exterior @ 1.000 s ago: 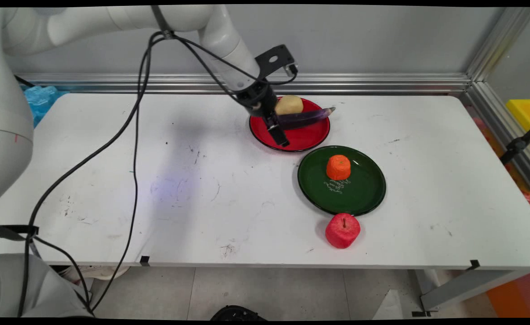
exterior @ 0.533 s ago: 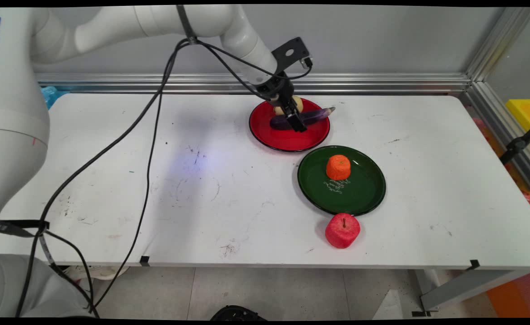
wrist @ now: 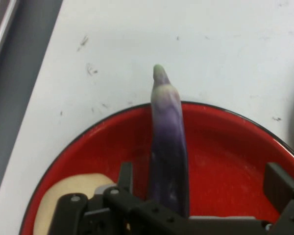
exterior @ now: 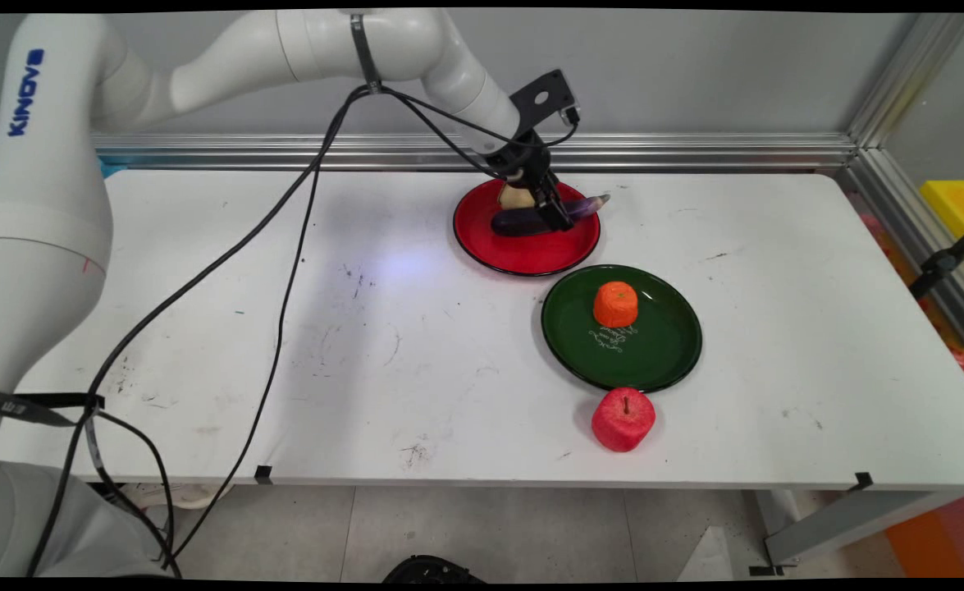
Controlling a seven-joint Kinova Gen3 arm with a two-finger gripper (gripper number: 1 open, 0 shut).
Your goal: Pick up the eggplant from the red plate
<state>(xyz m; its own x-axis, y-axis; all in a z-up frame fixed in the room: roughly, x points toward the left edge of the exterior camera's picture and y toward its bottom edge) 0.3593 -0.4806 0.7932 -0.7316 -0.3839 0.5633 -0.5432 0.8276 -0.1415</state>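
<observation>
While its fingers stand wide apart astride a long purple eggplant point(wrist: 169, 147), the black two-finger gripper point(wrist: 201, 188) hovers over a round red plate point(exterior: 523, 250), upper centre, also holding a pale potato point(wrist: 71, 193).

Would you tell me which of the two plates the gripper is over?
The red plate, holding the eggplant and potato; the green plate holds only the orange.

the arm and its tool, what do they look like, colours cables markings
A glossy white arm of rounded links, lettered KINOVA in blue. Black cables hang from it, strapped by a dark band. The tool is a black two-finger one, with a black bracket beside the wrist.
</observation>
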